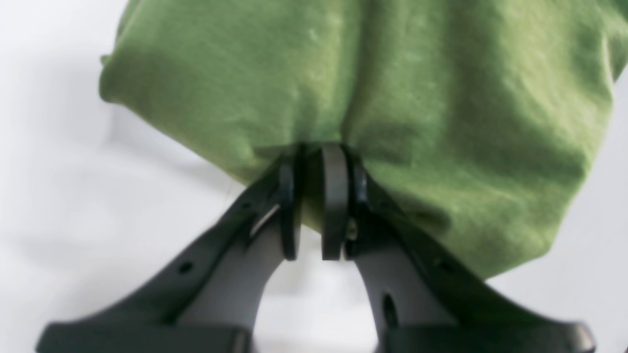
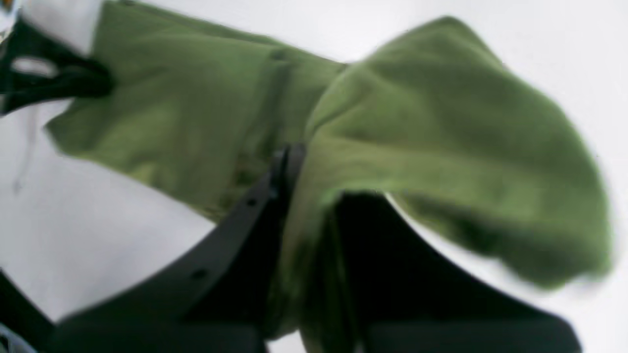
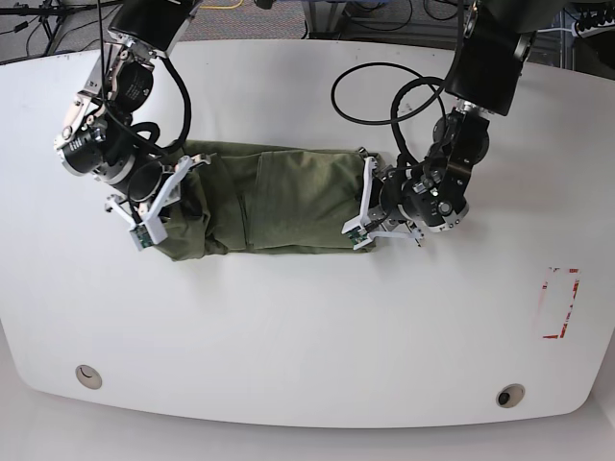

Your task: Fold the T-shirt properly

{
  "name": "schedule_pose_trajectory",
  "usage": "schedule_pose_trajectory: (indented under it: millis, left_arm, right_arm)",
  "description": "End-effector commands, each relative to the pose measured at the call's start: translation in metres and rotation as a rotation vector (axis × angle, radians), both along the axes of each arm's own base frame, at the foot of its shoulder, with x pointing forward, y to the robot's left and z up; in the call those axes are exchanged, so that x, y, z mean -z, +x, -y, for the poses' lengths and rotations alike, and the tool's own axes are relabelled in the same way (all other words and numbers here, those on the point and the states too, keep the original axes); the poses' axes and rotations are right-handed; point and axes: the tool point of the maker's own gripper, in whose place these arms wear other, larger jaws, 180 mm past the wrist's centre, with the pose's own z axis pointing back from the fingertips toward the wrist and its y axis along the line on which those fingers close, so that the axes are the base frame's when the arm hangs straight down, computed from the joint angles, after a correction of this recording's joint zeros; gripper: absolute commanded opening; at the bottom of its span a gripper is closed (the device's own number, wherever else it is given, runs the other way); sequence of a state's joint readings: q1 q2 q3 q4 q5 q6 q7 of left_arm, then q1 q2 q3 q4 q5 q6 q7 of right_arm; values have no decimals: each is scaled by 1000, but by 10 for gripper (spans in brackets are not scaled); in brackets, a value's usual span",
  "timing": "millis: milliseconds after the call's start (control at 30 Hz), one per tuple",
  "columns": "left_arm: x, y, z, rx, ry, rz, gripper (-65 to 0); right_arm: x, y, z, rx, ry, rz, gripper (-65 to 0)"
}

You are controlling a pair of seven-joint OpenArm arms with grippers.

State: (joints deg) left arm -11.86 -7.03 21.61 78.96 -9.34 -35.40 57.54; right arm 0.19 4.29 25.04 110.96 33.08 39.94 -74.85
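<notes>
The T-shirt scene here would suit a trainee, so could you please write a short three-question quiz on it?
1. True or false: the left gripper pinches the T-shirt.
2. What does the right gripper hold? A) a cable B) the T-shirt C) nothing
3. In the base view, the shirt lies as a long band between the two ____.

Key: 1 true; 2 B; 3 grippers.

Plain olive-green T-shirt on white table.
</notes>
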Motion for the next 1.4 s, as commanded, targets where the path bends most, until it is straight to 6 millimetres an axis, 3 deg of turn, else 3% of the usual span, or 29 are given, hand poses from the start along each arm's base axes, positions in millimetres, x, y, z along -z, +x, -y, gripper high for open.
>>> schedule_pose_trajectory:
  millis: [0,200,400,567,867,1300,1367]
  left_arm:
    - [24,-26,-6,31,111,-86,-599]
    - [37,-34,13,33,102,-142,-599]
    - [38,-27,23,31,90,-162,-599]
    - [35,-25,29,34,77,-157,-599]
    - [34,-24,31,34,72,-155,-599]
    - [33,-23,31,37,72,-154,-599]
    - [33,-23,32,38,70,-154,-599]
  right_arm:
    - [-19,11,-18,-53,27,74,-650]
    - [-27,18,-44,-102,63,101,-647]
    - [-40,29,-60,-131,89,139,-645]
    - [-44,33,-62,-135,94,150,-644]
    - [-24,33,-75,-163,131,82,-644]
    - [-22,34,-75,-165,133,76,-640]
    - [-22,33,-76,-168,133,76,-615]
